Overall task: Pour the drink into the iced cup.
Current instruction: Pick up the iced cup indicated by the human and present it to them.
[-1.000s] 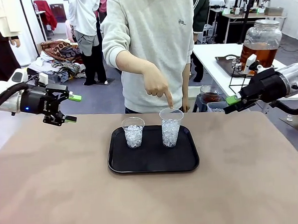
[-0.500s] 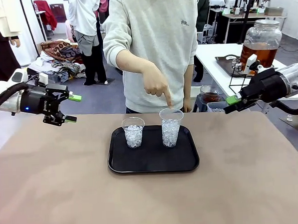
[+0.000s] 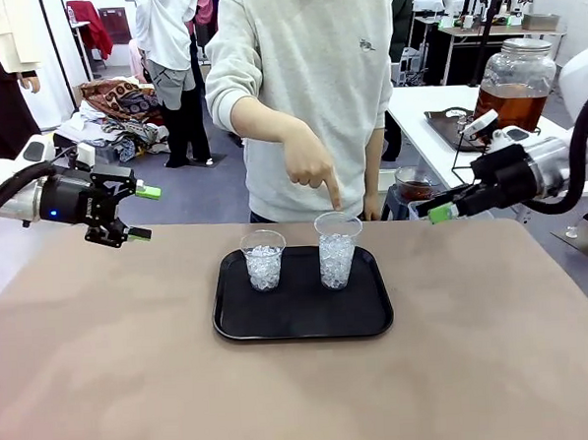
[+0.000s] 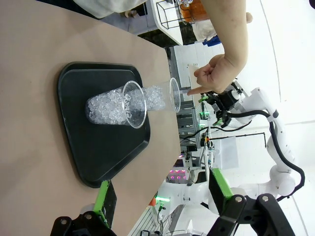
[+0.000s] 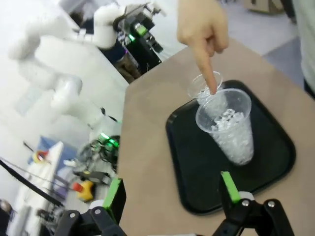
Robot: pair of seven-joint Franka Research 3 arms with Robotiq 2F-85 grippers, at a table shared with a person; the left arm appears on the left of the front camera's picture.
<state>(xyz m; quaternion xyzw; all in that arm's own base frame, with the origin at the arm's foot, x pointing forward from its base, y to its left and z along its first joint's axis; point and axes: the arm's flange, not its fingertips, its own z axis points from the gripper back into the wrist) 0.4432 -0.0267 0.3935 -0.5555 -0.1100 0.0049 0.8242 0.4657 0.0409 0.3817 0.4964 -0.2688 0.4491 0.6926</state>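
A person's hand (image 3: 309, 168) pointing at the taller iced cup (image 3: 337, 249) on the tray's (image 3: 301, 320) far side, left gripper (image 3: 145, 213) and right gripper (image 3: 439, 212) jaws spread, empty, at the table's (image 3: 105, 368) far corners

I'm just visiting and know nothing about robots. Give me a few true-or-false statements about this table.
1. The shorter clear plastic cup and the taller clear plastic cup on the black rectangular tray both hold ice. True.
2. The person's hand points at the shorter cup. False: it points at the taller one.
3. The right arm's fingers grip a cup. False: they are open and empty.
4. A large glass jar of amber drink stands on a white table behind. True.
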